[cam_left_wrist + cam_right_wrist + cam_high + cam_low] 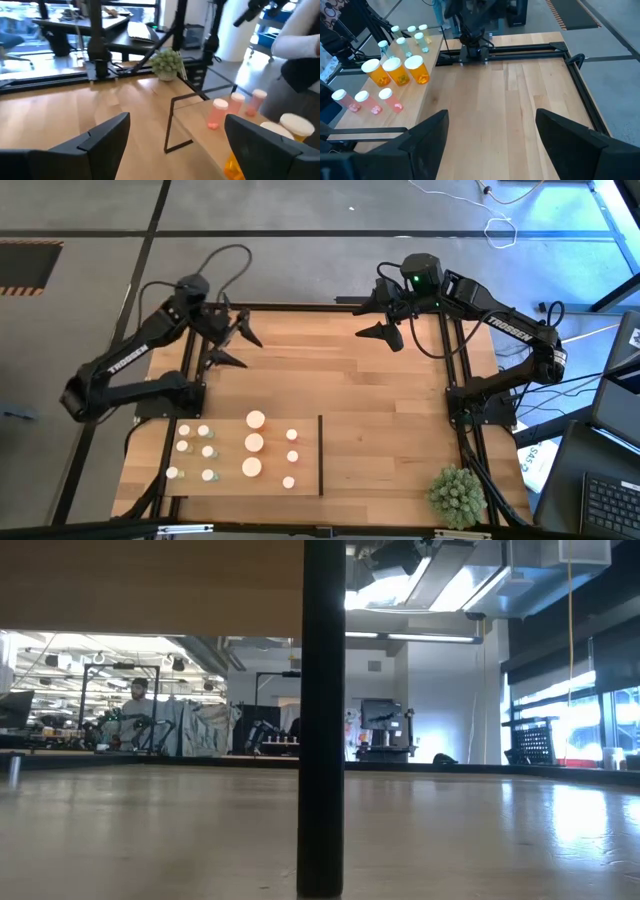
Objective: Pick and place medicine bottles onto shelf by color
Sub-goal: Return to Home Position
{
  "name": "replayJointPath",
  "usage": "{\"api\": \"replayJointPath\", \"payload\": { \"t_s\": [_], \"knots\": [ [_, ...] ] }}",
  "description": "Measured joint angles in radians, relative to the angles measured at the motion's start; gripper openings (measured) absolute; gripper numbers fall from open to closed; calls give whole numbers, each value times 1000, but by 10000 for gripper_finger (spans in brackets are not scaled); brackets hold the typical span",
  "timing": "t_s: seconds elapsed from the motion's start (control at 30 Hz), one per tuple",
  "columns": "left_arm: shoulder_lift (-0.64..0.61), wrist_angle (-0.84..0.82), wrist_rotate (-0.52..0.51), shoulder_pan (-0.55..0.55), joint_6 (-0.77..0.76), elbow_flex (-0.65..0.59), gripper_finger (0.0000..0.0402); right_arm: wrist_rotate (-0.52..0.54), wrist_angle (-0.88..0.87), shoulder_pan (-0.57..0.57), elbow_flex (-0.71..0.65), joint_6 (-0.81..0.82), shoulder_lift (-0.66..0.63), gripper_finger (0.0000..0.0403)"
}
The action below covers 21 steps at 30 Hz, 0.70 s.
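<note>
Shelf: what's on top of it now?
On the shelf, all left of the divider: six small pale bottles, three wide orange bottles, three slim pinkish bottles. Nothing else shows. The board under each is covered. Left gripper and right gripper are open, away from it.

Overhead looks straight down; wrist views share the shelf (228,472); low view seems blocked.

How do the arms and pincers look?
The left arm and right arm are black, with white TROSSEN lettering and black cables. The left pincer and right pincer have two dark pointed fingers each. The right arm shows a green light.
</note>
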Motion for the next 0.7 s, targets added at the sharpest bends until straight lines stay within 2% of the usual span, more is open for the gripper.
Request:
{"api": "replayJointPath", "payload": {
  "t_s": [0.13,0.23,0.37,0.57,0.7],
  "knots": [
    [-71,-49,-18,58,-32,0,315,0,0,0,0,0,0,302],
    [-142,-90,-102,74,-53,-1,316,0,0,0,0,0,0,302],
    [-248,-112,-278,74,-115,0,319,0,0,0,0,0,0,302],
    [-407,-258,-487,74,-121,0,315,0,0,0,0,0,0,302],
    [-500,-342,-555,74,-138,0,319,0,0,0,0,0,0,302]
  ]
}}
